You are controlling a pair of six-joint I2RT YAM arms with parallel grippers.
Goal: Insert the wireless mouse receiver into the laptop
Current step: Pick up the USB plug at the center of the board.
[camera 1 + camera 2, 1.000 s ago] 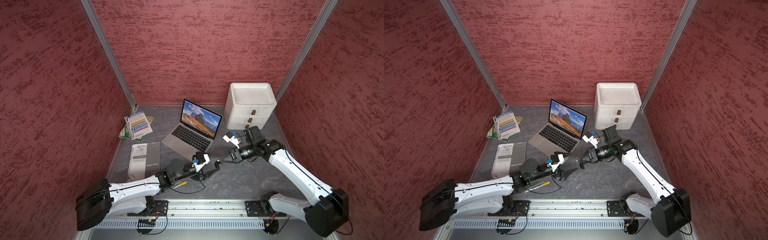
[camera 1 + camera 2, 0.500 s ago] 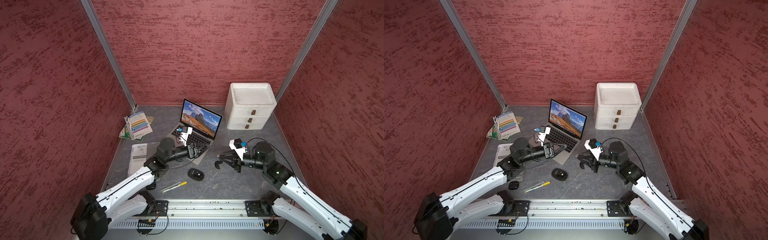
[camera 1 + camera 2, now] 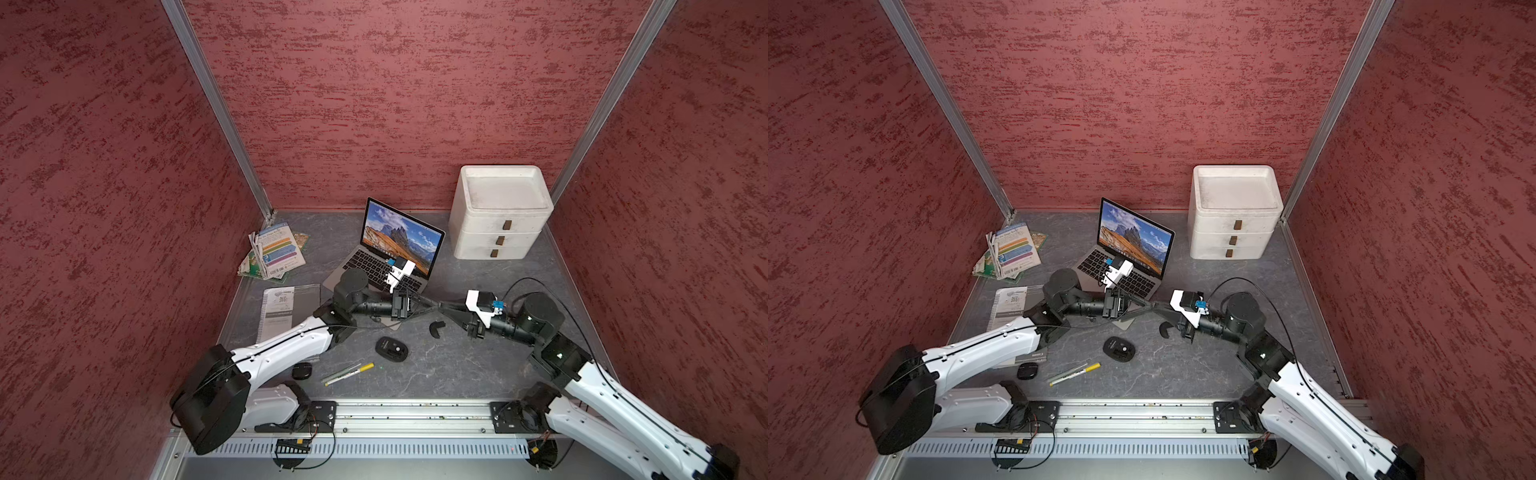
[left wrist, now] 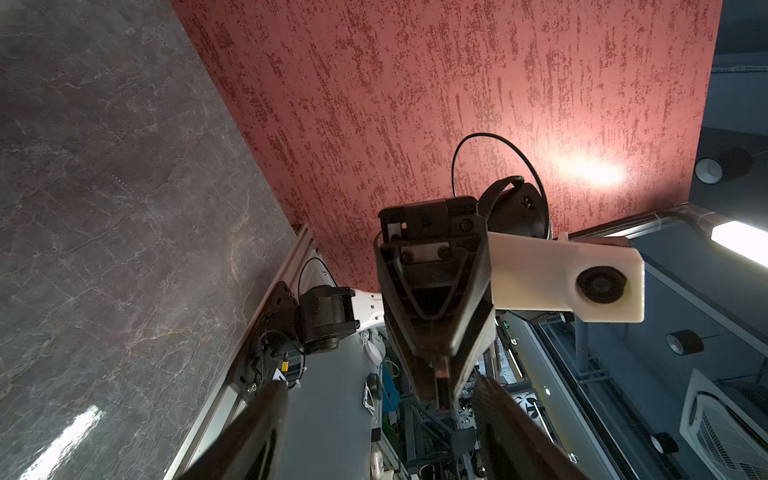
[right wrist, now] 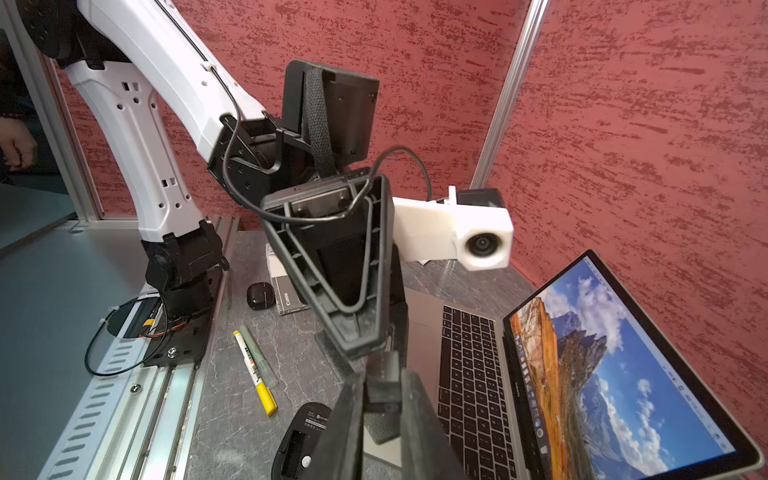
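Right wrist view, right pincer clamping receiver, laptop beside.

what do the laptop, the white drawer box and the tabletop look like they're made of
laptop: probably aluminium, matte silver-grey shell with an even soft sheen; keys look black plastic.
drawer box: likely matte white plastic or moulded foam, scuffed and rounded, with small brown pulls.
tabletop: dark grey marble-look slab or laminate, pale veins, glossy enough to reflect light.

Bright, even light; glare spots the wall; edges bend.
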